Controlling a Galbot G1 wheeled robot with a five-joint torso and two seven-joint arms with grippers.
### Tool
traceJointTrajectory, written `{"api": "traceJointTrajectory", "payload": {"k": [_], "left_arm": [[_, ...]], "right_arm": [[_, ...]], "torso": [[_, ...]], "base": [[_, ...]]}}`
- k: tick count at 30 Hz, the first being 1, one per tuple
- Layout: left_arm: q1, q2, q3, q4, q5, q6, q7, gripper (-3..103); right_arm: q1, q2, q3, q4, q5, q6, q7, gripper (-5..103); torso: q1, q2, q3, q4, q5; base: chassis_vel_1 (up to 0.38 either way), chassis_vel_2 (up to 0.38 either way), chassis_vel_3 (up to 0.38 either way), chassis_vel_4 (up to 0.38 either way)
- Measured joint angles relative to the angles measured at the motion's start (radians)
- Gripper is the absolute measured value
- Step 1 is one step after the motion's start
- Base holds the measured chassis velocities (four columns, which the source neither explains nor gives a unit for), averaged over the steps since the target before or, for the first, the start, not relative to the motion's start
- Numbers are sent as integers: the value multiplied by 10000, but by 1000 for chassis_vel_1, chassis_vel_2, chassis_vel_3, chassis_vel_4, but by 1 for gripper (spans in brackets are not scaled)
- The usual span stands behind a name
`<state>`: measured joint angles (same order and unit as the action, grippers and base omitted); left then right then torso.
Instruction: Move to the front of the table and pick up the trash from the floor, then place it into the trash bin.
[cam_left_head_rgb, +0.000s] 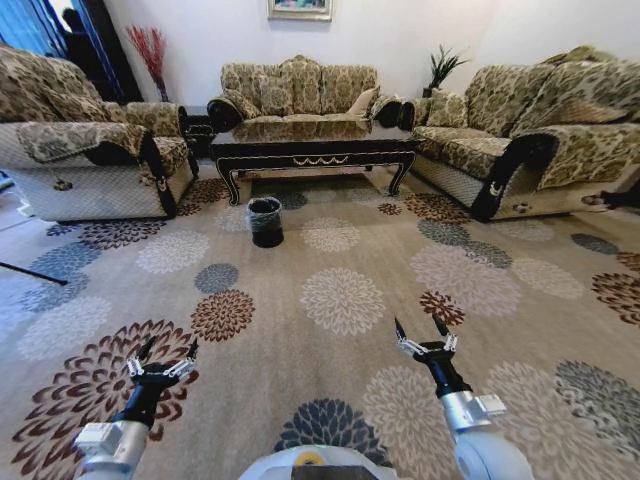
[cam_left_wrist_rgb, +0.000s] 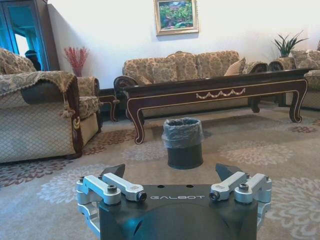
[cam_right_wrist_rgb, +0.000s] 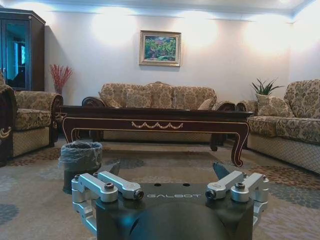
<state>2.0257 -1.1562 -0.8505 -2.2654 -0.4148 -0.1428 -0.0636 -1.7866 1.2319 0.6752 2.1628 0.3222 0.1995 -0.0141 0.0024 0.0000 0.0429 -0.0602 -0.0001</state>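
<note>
Head view. Broad stretch of patterned floor (cam_left_head_rgb: 340, 300) lying open between the robot and the table (cam_left_head_rgb: 312, 145), which stands at the far end of the carpet. Table hemmed on three sides: a sofa (cam_left_head_rgb: 295, 88) behind it, an armchair (cam_left_head_rgb: 85, 135) on the left, a second sofa (cam_left_head_rgb: 540, 135) on the right; the near long edge left free. Trash bin (cam_left_head_rgb: 265, 221) standing upright on the carpet just in front of the table's near edge, toward its left leg, apart from it. No trash made out on the carpet from here. Left gripper (cam_left_head_rgb: 164, 354) held low over the carpet at lower left, fingers spread, nothing between them. Right gripper (cam_left_head_rgb: 424, 331) at lower right, fingers likewise spread and empty. Neither touching the floor or any object.

Left wrist view. Left gripper (cam_left_wrist_rgb: 171, 172) in the foreground, jaws wide apart, empty. Bin (cam_left_wrist_rgb: 183, 142) straight ahead between the fingertips, liner bag folded over its rim, standing clear of the table (cam_left_wrist_rgb: 215, 90) behind it. Open carpet (cam_left_wrist_rgb: 250, 150) around the bin.

Right wrist view. Right gripper (cam_right_wrist_rgb: 169, 170) in the foreground, jaws wide apart, empty. Bin (cam_right_wrist_rgb: 80, 165) ahead, off to one side of the gripper, on the carpet (cam_right_wrist_rgb: 280, 200) short of the table (cam_right_wrist_rgb: 155, 122). Space under the table visible between its curved legs.
</note>
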Motion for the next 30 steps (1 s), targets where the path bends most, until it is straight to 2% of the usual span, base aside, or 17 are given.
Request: {"api": "traceJointTrajectory", "payload": {"k": [5,17,30], "left_arm": [[0,0,0,0,0,0,0,100],[0,0,0,0,0,0,0,100],[0,0,0,0,0,0,0,100]], "right_arm": [[0,0,0,0,0,0,-1,100],[-1,0,0,0,0,1,0,100],[-1,0,0,1,0,0,0,100]], "torso": [[1,70,77,0,0],[45,615,573,-1,0],[112,1098,985,-1,0]], "base": [[0,0,0,0],[0,0,0,0],[0,0,0,0]]}}
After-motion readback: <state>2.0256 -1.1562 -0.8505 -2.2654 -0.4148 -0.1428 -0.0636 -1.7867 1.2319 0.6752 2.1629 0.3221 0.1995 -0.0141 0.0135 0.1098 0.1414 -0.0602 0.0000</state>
